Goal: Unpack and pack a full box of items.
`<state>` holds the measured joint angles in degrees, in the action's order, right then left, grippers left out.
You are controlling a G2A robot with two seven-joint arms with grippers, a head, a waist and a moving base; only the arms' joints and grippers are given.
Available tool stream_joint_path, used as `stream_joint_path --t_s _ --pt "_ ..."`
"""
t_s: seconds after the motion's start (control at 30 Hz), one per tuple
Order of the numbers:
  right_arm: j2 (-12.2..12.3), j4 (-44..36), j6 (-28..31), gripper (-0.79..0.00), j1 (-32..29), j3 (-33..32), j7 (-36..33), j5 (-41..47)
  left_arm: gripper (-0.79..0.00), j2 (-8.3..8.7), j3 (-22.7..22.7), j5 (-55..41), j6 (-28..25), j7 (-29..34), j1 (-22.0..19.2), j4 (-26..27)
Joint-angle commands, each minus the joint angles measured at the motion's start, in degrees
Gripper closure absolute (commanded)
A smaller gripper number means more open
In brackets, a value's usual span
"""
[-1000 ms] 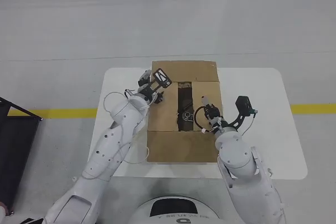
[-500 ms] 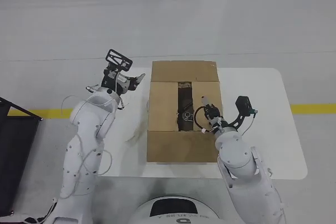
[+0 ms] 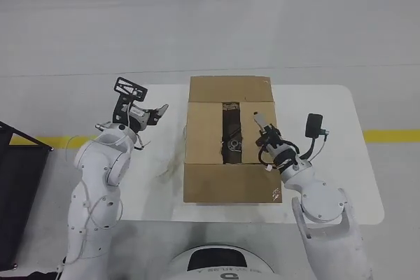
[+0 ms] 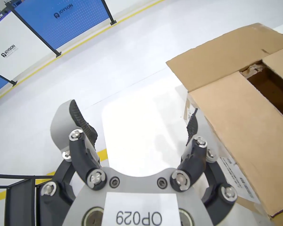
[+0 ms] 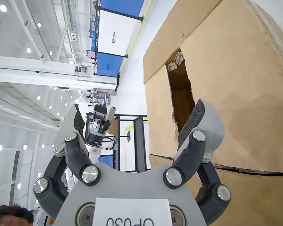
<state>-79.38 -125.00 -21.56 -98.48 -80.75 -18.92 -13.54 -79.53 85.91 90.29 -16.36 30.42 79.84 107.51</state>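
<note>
A brown cardboard box (image 3: 210,136) stands in the middle of the white table (image 3: 336,105). Its top flaps lie nearly flat, leaving a narrow dark gap (image 3: 231,129) down the middle, where a dark item (image 3: 233,145) shows inside. My left gripper (image 3: 152,117) hangs open and empty over the table, left of the box and apart from it. In the left wrist view the left gripper (image 4: 136,121) frames bare table, with the box (image 4: 238,109) beside it. My right gripper (image 3: 264,134) is open over the right flap, next to the gap. In the right wrist view one finger (image 5: 195,116) overlaps the gap (image 5: 181,95).
A black rack (image 3: 7,164) stands on the floor left of the table, and a yellow line (image 3: 399,135) crosses the floor. A printed label (image 4: 235,177) is stuck on the box's left side. Bare table lies on both sides of the box.
My left arm has swung left, off the box's left flap, out over the table's left part. The right arm's wrist has shifted slightly to the right above the right flap.
</note>
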Motion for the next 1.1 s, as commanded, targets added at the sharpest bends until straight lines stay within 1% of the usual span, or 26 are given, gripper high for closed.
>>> stream_joint_path --t_s 0.0,0.1,0.13,0.17,0.2,0.23,0.27,0.33,0.4,0.47,0.5,0.57,0.6,0.63,0.67,0.7,0.77,0.93,1.0,1.07 --pt "0.0 0.0 -0.1 -0.785 0.0 0.1 0.2 0.0 -0.785 0.04 -0.1 0.1 -0.2 0.1 0.1 0.0" --pt "0.0 0.0 -0.1 -0.785 0.0 0.1 0.2 0.0 -0.785 0.04 -0.1 0.1 -0.2 0.1 0.1 0.0" --pt "-0.2 -0.3 1.3 -0.785 -0.3 0.6 -2.6 5.9 -0.785 0.04 -0.1 0.1 -0.2 0.1 0.1 0.0" --pt "-0.2 -0.6 3.4 -0.785 -1.0 -1.9 -4.5 11.8 -0.785 0.04 -0.1 0.1 -0.2 0.1 0.1 0.0" --pt "0.0 -1.4 5.8 -0.785 -2.5 -5.3 -4.1 12.8 -0.785 0.04 -0.1 0.1 -0.2 0.1 0.1 0.0" --pt "0.1 -1.8 7.8 -0.785 -3.9 -6.8 -4.2 13.6 -0.785 0.04 -0.1 0.1 -0.2 0.1 0.1 0.0" --pt "0.3 -2.3 11.6 -0.785 -7.2 -9.5 -7.5 18.0 -0.785 0.04 -0.1 0.1 -0.2 0.1 0.1 0.0" --pt "0.7 -2.1 15.8 -0.785 -10.9 -14.9 -10.2 21.7 -0.785 0.04 -0.1 0.1 -0.2 0.1 0.1 0.0" --pt "1.1 -0.9 20.8 -0.785 -15.8 -21.6 -14.8 25.5 -0.785 0.04 -0.1 0.1 -0.2 0.1 0.1 0.0" --pt "1.2 1.6 24.3 -0.785 -19.0 -26.8 -15.2 29.3 -0.785 0.04 -0.1 0.1 -0.2 0.1 0.1 0.0" --pt "1.3 3.0 25.0 -0.785 -20.2 -28.6 -15.7 31.0 -0.785 0.04 -0.1 0.1 -0.2 0.1 0.1 0.0" --pt "1.5 5.8 24.2 -0.785 -21.4 -31.0 -17.7 31.0 -0.785 0.04 -0.1 0.1 -0.2 0.1 0.1 0.0" --pt "1.6 7.3 22.0 -0.785 -21.6 -31.1 -18.7 31.2 -0.785 0.04 -0.1 0.1 -0.2 0.1 0.1 0.0" --pt "1.9 9.7 16.2 -0.785 -20.4 -31.2 -20.6 32.5 -0.785 0.04 -0.1 0.1 -0.2 0.1 0.1 0.0" --pt "2.3 11.2 12.6 -0.785 -18.9 -31.5 -20.5 29.7 -0.785 0.04 -0.1 0.1 -0.2 0.1 0.1 0.0" --pt "2.6 12.6 9.8 -0.785 -17.3 -30.7 -21.7 27.5 -0.785 0.04 -0.1 0.1 -0.2 0.1 0.1 0.0" --pt "3.2 15.3 6.9 -0.785 -14.3 -29.1 -25.1 25.4 -0.785 0.04 -0.1 0.1 -0.2 0.1 0.1 0.0" --pt "4.2 18.1 5.9 -0.785 -11.0 -25.3 -33.2 21.1 -0.785 0.04 -0.1 0.1 -0.2 0.1 0.1 0.0" --pt "4.6 19.0 6.3 -0.785 -10.0 -24.6 -38.3 22.8 -0.785 0.04 -0.1 0.1 -0.2 0.1 0.1 0.0" --pt "4.9 20.6 7.0 -0.785 -8.9 -24.8 -43.7 27.1 -0.785 0.04 -0.1 0.1 -0.2 0.1 0.1 0.0"
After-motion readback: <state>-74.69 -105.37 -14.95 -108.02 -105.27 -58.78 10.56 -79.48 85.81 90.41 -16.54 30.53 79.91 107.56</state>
